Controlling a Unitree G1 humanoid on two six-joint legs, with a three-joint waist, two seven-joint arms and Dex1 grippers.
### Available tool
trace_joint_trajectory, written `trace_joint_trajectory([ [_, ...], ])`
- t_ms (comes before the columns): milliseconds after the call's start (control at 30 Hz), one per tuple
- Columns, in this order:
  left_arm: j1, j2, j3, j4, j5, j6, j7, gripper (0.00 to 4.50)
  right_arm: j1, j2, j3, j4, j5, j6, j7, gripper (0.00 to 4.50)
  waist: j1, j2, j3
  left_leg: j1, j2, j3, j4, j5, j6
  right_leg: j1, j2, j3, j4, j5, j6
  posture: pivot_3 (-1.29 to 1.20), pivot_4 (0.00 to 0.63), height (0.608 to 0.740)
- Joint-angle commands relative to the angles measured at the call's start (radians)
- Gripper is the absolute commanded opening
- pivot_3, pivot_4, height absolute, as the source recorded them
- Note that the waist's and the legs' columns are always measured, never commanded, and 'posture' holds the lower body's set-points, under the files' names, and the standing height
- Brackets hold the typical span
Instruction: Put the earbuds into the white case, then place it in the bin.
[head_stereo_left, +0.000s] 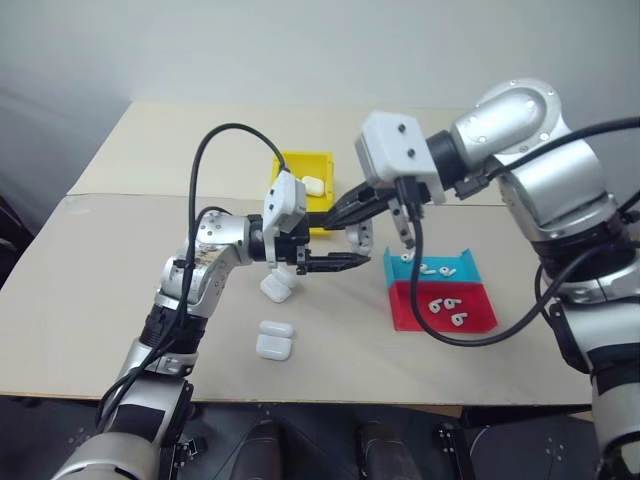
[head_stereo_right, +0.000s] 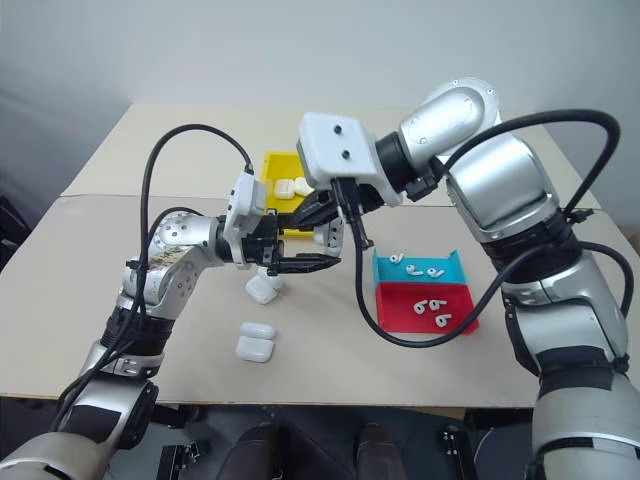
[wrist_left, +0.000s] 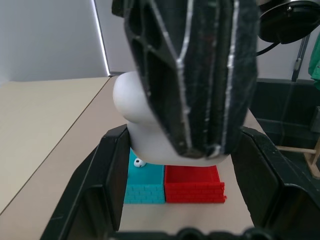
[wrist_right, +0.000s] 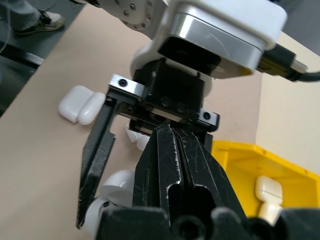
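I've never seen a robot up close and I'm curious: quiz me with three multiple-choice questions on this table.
1. Where do the loose earbuds lie?
A. yellow bin
B. teal and red trays
C. bare table

2. How many closed cases lie together nearest the robot?
A. two
B. four
C. none

3. The right tool's fingers are:
A. spread wide
B. pressed together
C. clamping a tray

B: the earbuds sit in the teal tray and the red tray.
C: the one case there lies open.
B: the right tool shows no gap.
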Motion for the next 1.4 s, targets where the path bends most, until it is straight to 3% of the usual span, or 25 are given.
trace_joint_trajectory([
  [33,-0.001,0.017,0.052,-0.049,-0.019,-0.011,0.025,2.76,0.035,-0.056,-0.049,-0.032,-0.011,-0.002,0.042,0.03,0.003,0.000,0.000,0.000,0.000,0.000,0.000,0.000,0.000,0.000,0.000,0.000,0.000,0.000,0.000,0.00,0.150,0.740],
  [167,0.020,0.026,0.063,-0.073,-0.026,-0.007,0.044,2.76,0.090,-0.086,-0.100,-0.069,0.009,0.050,0.019,0.03,0.002,0.000,0.000,0.000,0.000,0.000,0.000,0.000,0.000,-0.001,0.000,0.000,-0.002,0.000,0.000,0.00,0.150,0.740],
  [300,0.040,0.012,0.086,-0.108,-0.004,-0.012,0.133,2.76,0.129,-0.026,-0.292,-0.101,0.137,0.259,-0.175,0.03,0.000,0.000,0.000,0.001,0.000,0.000,0.001,0.000,0.000,0.000,0.000,0.000,-0.001,0.000,0.000,0.00,0.150,0.740],
  [467,0.057,-0.057,0.117,-0.142,0.145,0.000,0.465,2.76,0.322,0.032,-0.576,-0.234,0.270,0.446,-0.438,0.03,0.015,-0.001,-0.001,0.001,0.000,-0.001,0.000,0.000,0.000,0.002,0.000,0.000,-0.001,0.000,0.000,0.00,0.150,0.740],
  [567,0.023,-0.113,0.128,-0.093,0.257,0.035,0.687,2.76,0.485,0.035,-0.635,-0.363,0.284,0.510,-0.555,0.03,0.019,-0.001,-0.001,0.000,-0.001,-0.002,0.001,0.000,0.000,0.003,-0.001,-0.002,-0.001,0.001,0.001,0.00,0.150,0.740],
  [700,-0.068,-0.167,0.113,0.090,0.373,0.054,0.875,2.76,0.557,0.146,-0.647,-0.493,0.330,0.651,-0.771,0.03,0.008,-0.001,-0.001,0.001,-0.002,-0.002,0.001,0.000,0.000,0.001,-0.001,0.000,-0.002,0.001,0.001,0.00,0.150,0.740],
  [833,-0.193,-0.207,0.077,0.366,0.449,-0.005,0.941,2.76,0.576,0.205,-0.641,-0.579,0.366,0.708,-0.874,0.03,0.001,-0.001,-0.001,0.002,-0.003,-0.003,0.001,0.000,0.000,0.002,0.000,0.000,-0.001,0.001,0.001,0.00,0.150,0.740],
  [1100,-0.397,-0.255,0.053,0.821,0.537,-0.117,1.041,2.76,0.600,0.157,-0.637,-0.645,0.405,0.756,-0.939,0.03,0.001,-0.001,-0.001,-0.001,-0.003,-0.004,0.000,0.000,0.000,0.001,-0.001,-0.001,-0.004,0.001,0.001,0.00,0.150,0.740],
  [1267,-0.419,-0.251,0.081,0.842,0.507,-0.190,1.002,4.45,0.615,0.137,-0.646,-0.658,0.431,0.750,-0.957,0.00,0.000,-0.001,-0.001,-0.001,-0.003,-0.003,-0.002,0.000,0.000,0.001,-0.001,-0.001,-0.005,0.001,0.002,0.00,0.150,0.740],
  [1400,-0.376,-0.226,0.125,0.699,0.440,-0.193,0.908,4.48,0.640,0.122,-0.636,-0.653,0.441,0.731,-0.959,0.00,0.000,-0.001,0.000,-0.001,-0.003,-0.003,-0.001,0.000,0.000,0.001,-0.001,-0.001,-0.005,0.001,0.002,0.00,0.150,0.740],
])
